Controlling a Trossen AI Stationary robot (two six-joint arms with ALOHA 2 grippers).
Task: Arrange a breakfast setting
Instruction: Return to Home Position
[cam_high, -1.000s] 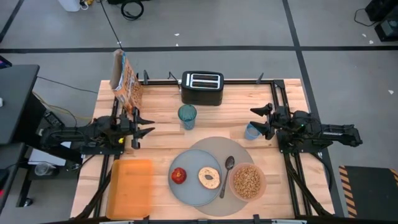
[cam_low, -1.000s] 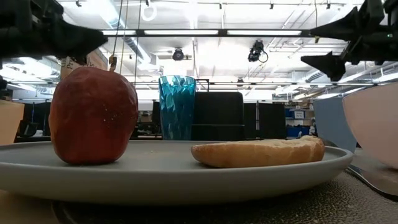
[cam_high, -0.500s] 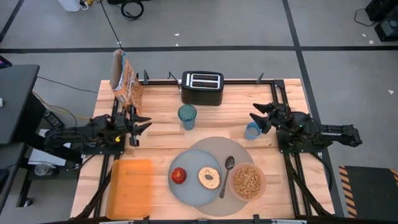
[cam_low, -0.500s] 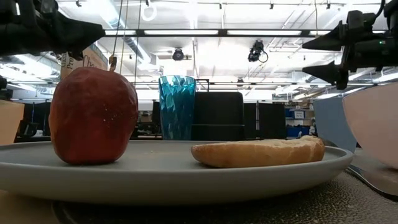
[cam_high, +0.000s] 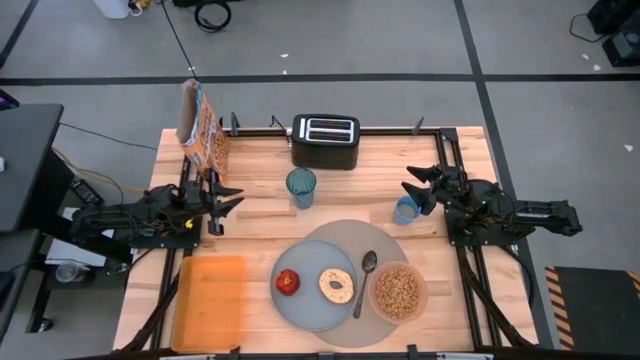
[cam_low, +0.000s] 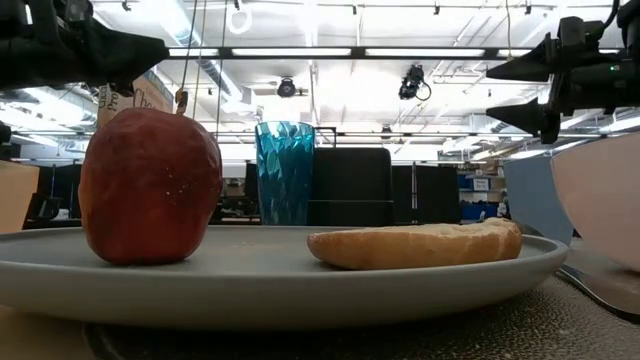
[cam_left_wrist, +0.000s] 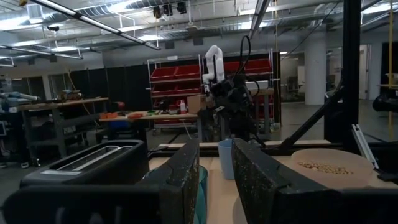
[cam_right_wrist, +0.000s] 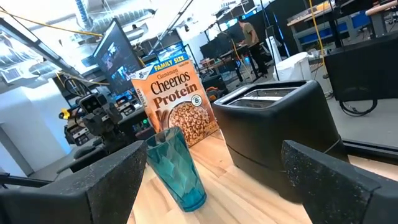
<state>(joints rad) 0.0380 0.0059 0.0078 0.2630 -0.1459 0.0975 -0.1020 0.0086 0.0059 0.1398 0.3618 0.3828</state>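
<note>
Near the table's front middle, the round grey mat carries a grey-blue plate with a red fruit and a bagel. The pink bowl of brown cereal sits on the mat's right part. The metal spoon lies between plate and bowl. The teal tumbler stands upright behind the mat. My left gripper hovers at the left edge, narrowly open and holding nothing. My right gripper hovers at the right edge, wide open.
A black toaster stands at the far edge, a cereal box at the far left corner. An orange tray lies at the near left. A small blue cup stands just below my right gripper's fingers.
My right gripper has turned at the wrist and moved slightly toward the far edge, staying open. My left gripper has tipped up a little.
</note>
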